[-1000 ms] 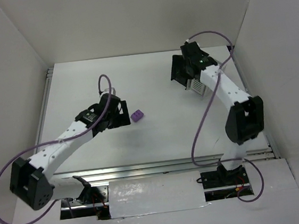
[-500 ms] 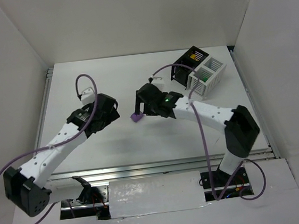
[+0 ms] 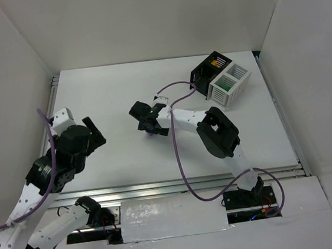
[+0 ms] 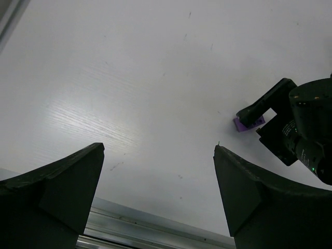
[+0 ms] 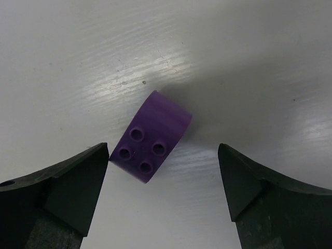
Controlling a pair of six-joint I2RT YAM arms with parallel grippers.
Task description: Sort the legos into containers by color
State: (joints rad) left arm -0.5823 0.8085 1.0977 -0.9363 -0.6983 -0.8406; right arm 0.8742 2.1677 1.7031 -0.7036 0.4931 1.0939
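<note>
A purple brick [image 5: 153, 137] lies on the white table, studs facing the right wrist camera. My right gripper [image 5: 163, 150] is open, low over it. The brick sits just ahead of the jaws, close to the left finger, not touched. In the top view the right gripper [image 3: 152, 128] covers the brick. The brick also shows in the left wrist view [image 4: 249, 123]. My left gripper [image 3: 95, 132] is open and empty at the near left, and shows open in its own wrist view [image 4: 158, 155]. The black bin [image 3: 208, 71] and the white bin [image 3: 233, 84] stand at the back right.
A green brick [image 3: 226, 84] lies in the white bin and something yellow [image 3: 213, 66] in the black bin. White walls close in the table on three sides. A metal rail [image 4: 155, 236] runs along the near edge.
My right gripper has swung from the bins across to the purple brick and come down over it. My left arm has drawn back from the brick to the near left.
</note>
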